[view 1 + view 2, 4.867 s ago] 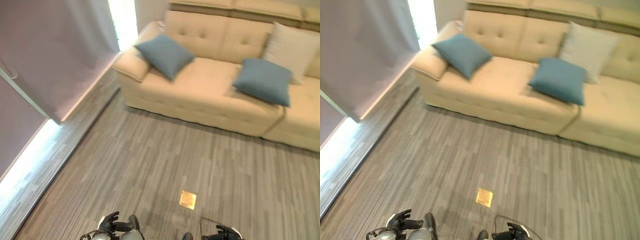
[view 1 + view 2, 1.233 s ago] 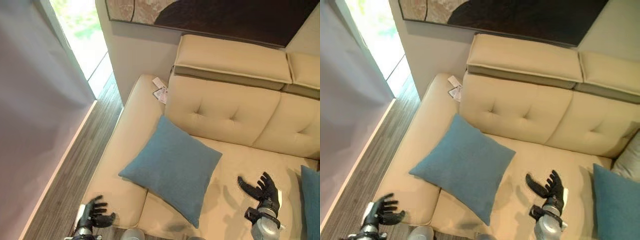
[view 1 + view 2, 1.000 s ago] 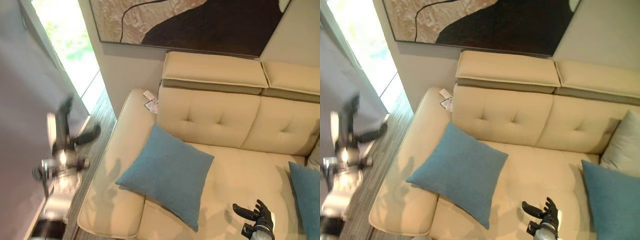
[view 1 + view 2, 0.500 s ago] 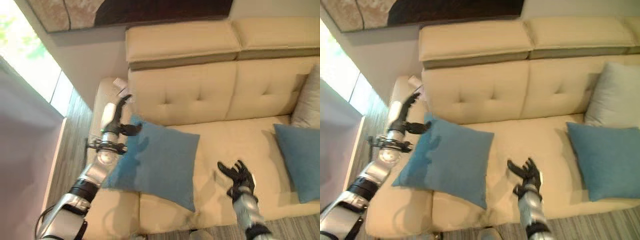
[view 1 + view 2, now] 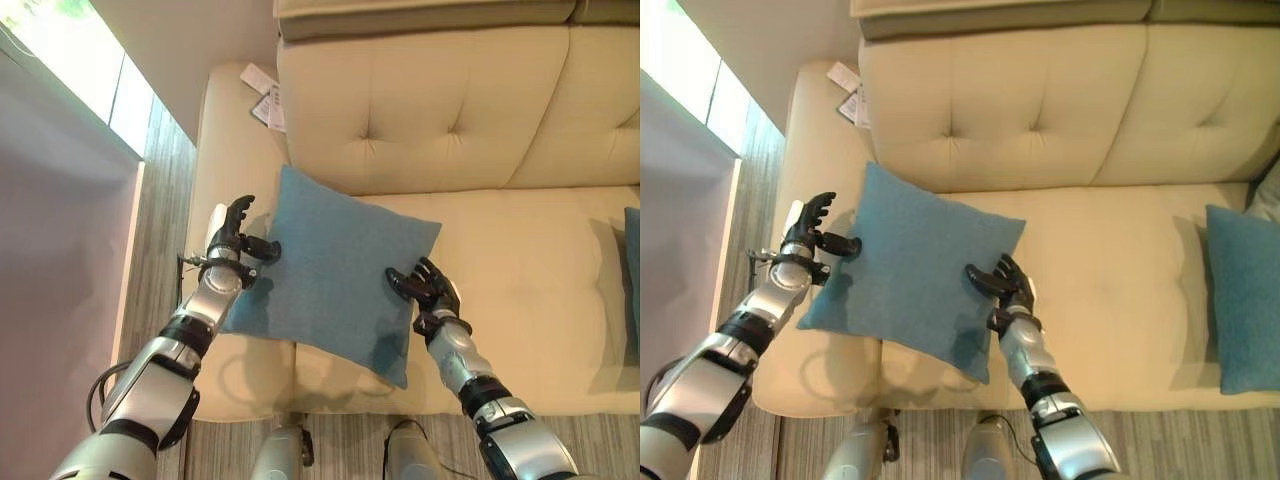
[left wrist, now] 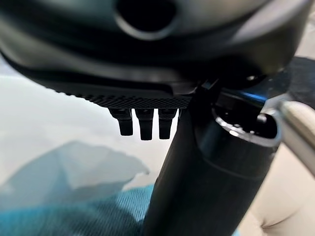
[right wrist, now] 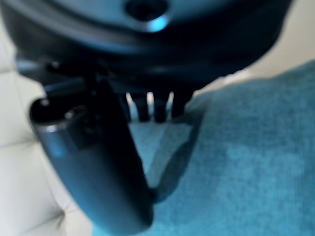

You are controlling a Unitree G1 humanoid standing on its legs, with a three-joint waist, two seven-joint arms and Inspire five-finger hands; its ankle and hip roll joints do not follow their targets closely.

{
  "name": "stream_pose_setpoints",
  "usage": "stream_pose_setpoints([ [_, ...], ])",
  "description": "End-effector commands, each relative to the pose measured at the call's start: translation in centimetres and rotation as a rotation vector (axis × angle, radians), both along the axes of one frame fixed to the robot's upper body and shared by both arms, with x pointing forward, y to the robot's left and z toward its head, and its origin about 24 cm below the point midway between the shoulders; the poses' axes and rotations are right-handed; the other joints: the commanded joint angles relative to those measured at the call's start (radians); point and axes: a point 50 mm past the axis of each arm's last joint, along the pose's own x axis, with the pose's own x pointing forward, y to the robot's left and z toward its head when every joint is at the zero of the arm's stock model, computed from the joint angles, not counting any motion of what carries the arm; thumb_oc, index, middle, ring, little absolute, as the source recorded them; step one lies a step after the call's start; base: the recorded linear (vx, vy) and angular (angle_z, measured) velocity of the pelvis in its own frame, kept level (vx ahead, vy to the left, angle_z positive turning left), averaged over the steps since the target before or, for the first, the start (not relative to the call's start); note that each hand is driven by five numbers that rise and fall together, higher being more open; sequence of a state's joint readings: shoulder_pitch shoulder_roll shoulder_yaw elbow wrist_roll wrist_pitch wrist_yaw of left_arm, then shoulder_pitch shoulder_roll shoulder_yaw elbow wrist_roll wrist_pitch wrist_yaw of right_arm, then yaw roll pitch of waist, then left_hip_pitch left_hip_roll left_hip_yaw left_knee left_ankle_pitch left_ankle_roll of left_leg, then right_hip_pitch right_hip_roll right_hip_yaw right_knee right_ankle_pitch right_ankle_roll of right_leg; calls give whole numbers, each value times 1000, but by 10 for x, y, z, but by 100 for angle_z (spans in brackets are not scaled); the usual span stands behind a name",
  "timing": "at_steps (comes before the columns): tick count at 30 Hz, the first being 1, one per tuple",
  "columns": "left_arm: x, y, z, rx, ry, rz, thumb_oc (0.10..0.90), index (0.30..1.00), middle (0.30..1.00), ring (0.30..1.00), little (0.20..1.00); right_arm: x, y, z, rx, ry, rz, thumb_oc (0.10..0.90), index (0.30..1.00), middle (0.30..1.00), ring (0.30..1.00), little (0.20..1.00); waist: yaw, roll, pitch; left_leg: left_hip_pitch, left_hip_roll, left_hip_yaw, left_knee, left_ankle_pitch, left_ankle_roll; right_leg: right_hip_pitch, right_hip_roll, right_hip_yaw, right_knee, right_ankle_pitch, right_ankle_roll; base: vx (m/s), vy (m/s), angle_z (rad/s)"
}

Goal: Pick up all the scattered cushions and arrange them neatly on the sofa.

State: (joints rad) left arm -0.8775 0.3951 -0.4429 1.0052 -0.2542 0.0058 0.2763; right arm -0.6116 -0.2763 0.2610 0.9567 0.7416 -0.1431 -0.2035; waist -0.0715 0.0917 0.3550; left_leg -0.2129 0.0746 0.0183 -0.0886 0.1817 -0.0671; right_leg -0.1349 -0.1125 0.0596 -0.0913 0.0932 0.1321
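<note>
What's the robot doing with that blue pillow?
It is reaching for the blue cushion lying on the cream sofa, near the armrest. Its left hand is at the cushion's left edge and its right hand rests on the right edge, both with fingers open. A second blue cushion lies further right.

- one cream sofa (image 5: 1110, 110), tufted along its back
- two blue cushions: one blue cushion (image 5: 915, 270) at the armrest end of the seat, a second blue cushion (image 5: 1245, 290) at the other end
- one pale grey cushion (image 5: 1268, 190), just a corner showing
- two white tags (image 5: 852, 90) on the armrest
- two robot hands: left hand (image 5: 812, 232), right hand (image 5: 1008, 285)
</note>
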Motion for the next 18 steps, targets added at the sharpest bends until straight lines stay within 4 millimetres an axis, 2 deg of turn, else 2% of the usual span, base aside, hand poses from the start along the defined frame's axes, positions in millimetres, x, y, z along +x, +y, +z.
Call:
stream_pose_setpoints([
  [1,27,-21,70,-105,-166,-63,800,900,900,900,900,26,13,35,-132,-59,86,800,900,900,900,900,26,14,-8,-19,11,-35,50,-141,-24,-54,-29,-22,90,-104,25,0,0,0],
  [2,29,-30,69,-141,-131,-79,800,900,900,900,900,32,16,41,-154,-50,100,800,900,900,900,900,23,22,-1,-25,9,-34,43,-134,-25,-65,-29,-21,90,-101,27,0,0,0],
  [4,30,-33,68,-141,-108,-91,800,900,900,900,900,36,17,45,-185,-40,116,800,900,900,900,900,22,26,3,-28,8,-34,39,-130,-26,-71,-29,-21,90,-100,27,0,0,0],
  [6,31,-37,60,-149,-40,-110,800,900,900,900,900,45,21,56,-303,-12,161,800,900,900,900,900,19,33,12,-37,8,-30,32,-122,-29,-81,-30,-20,89,-96,29,0,0,0],
  [9,28,-37,42,-172,67,-112,800,900,900,900,900,51,32,60,-519,51,266,800,900,900,900,900,14,37,22,-41,10,-25,27,-115,-29,-88,-26,-14,86,-90,27,0,0,0],
  [10,25,-41,26,-207,134,-129,800,900,900,900,900,53,43,61,-592,71,318,800,900,900,900,900,8,37,28,-39,9,-22,27,-113,-29,-90,-23,-6,85,-88,24,0,0,0],
  [12,22,-43,20,-190,161,-147,800,900,900,900,900,53,51,62,-597,64,339,800,900,900,900,900,4,36,31,-38,9,-20,28,-114,-28,-92,-21,-2,86,-86,23,0,13,-4],
  [13,18,-51,9,-192,192,-189,800,900,900,900,900,51,60,58,-594,61,368,800,900,900,900,900,-1,38,33,-38,10,-13,28,-115,-28,-98,-21,5,88,-85,23,3,17,-16],
  [14,18,-51,8,-192,192,-188,800,900,900,900,900,51,60,57,-594,61,368,800,900,900,900,900,0,38,32,-38,10,-13,28,-115,-28,-99,-21,5,88,-85,23,3,24,-25],
  [15,17,-55,5,-203,196,-208,571,556,556,556,556,50,65,56,-595,57,386,800,900,900,900,900,-3,38,34,-37,10,-10,27,-116,-28,-100,-21,10,88,-85,22,-3,19,-20],
  [16,14,-62,0,-287,196,-226,400,300,300,300,300,47,76,53,-598,42,425,800,900,900,900,900,-10,40,39,-36,9,-5,28,-118,-27,-107,-21,18,90,-84,21,-8,21,-11],
  [18,13,-67,-3,-331,194,-234,400,300,300,300,300,45,80,49,-597,44,443,800,900,900,900,900,-14,42,42,-37,9,-3,27,-118,-26,-111,-20,22,93,-85,20,-8,6,-3],
])
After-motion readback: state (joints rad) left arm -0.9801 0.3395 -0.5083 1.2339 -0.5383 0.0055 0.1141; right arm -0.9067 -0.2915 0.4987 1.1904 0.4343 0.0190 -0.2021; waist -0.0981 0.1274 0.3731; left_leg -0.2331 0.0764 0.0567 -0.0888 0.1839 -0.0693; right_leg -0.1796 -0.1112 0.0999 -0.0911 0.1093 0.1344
